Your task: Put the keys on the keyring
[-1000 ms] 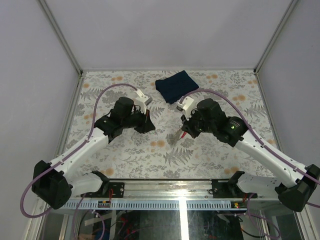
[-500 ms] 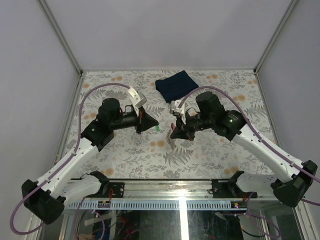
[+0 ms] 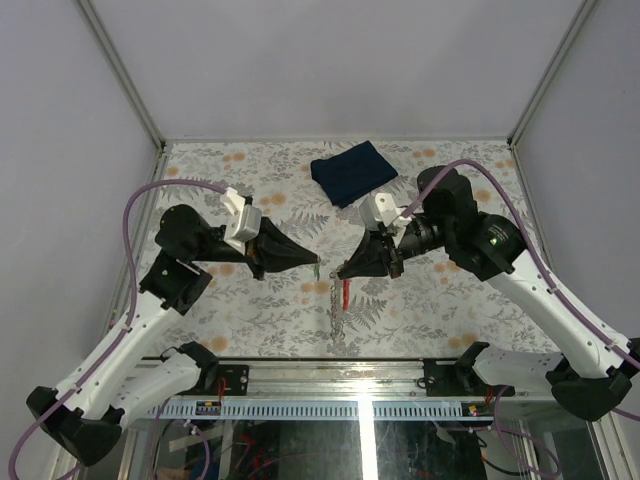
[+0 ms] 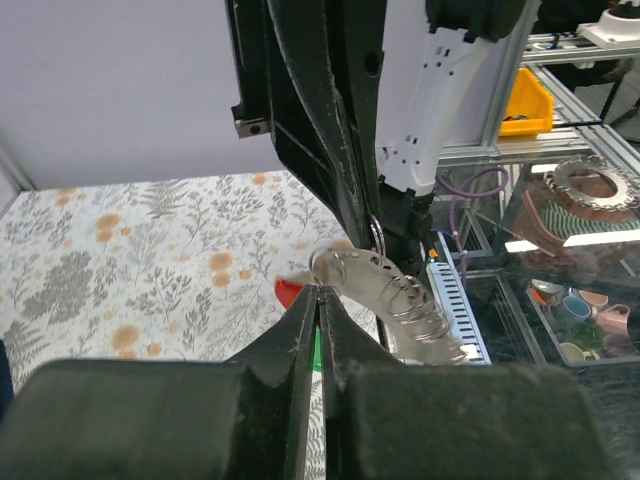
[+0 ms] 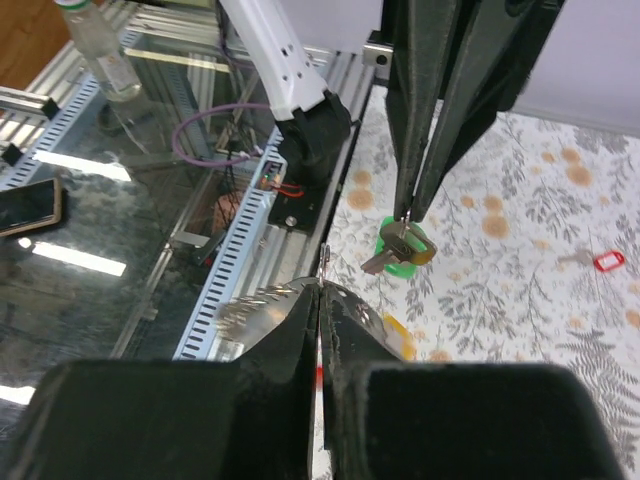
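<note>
My left gripper (image 3: 314,264) is shut on the green-headed key (image 3: 317,270). In the right wrist view that key (image 5: 396,256) hangs from the left fingertips with a yellowish edge against it. My right gripper (image 3: 343,271) is shut on the keyring's thin loop (image 5: 325,262). A silvery chain (image 3: 334,303) and the red tag (image 3: 346,293) hang below it. The two tips face each other, a small gap apart, above the table. In the left wrist view my left gripper (image 4: 320,291) shows green between its fingers, with the chain (image 4: 395,297) and red tag (image 4: 288,292) just ahead. My right gripper (image 5: 320,288) has a yellow-orange piece (image 5: 400,338) beside it.
A folded dark blue cloth (image 3: 352,172) lies at the back of the floral table (image 3: 240,300). A second small red tag (image 5: 607,260) lies on the table in the right wrist view. The metal rail and glass front edge (image 3: 360,375) run below the grippers.
Both arms have risen and turned their tips toward each other. The left gripper lifted the green key. The right gripper lifted the keyring, so its chain and red tag now hang free.
</note>
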`<state>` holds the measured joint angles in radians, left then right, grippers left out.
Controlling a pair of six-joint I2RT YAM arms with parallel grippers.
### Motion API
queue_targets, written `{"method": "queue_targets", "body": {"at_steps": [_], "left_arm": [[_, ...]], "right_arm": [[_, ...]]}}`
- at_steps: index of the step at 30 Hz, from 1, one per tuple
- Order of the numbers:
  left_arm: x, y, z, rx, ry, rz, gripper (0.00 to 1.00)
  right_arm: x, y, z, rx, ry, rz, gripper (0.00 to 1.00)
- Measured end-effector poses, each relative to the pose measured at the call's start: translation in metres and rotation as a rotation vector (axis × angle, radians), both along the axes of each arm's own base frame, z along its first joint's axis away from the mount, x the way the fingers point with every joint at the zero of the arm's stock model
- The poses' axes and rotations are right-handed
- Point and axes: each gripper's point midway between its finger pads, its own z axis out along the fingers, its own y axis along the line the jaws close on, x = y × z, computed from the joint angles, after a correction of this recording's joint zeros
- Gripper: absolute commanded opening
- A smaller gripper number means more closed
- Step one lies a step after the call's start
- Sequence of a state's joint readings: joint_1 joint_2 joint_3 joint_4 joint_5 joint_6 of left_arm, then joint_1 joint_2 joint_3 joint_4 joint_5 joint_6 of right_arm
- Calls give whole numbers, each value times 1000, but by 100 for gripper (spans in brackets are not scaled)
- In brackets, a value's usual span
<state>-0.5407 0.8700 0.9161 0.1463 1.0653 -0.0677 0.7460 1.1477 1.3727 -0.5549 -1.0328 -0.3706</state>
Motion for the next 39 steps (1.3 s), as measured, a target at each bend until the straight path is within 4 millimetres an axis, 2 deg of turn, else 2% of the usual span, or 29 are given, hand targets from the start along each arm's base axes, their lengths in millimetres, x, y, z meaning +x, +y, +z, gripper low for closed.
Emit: {"method": "queue_targets", "body": {"at_steps": [8, 30, 39], "left_arm": [[-19, 0, 18, -23, -54, -91, 0], [-31, -11, 14, -7, -31, -176, 0], [-34, -13, 20, -14, -42, -187, 0]], "right_arm": [[-13, 0, 11, 37, 19, 81, 0], [-9, 12, 8, 35, 103, 119, 0], [-10, 13, 4, 26, 129, 133, 0]]}}
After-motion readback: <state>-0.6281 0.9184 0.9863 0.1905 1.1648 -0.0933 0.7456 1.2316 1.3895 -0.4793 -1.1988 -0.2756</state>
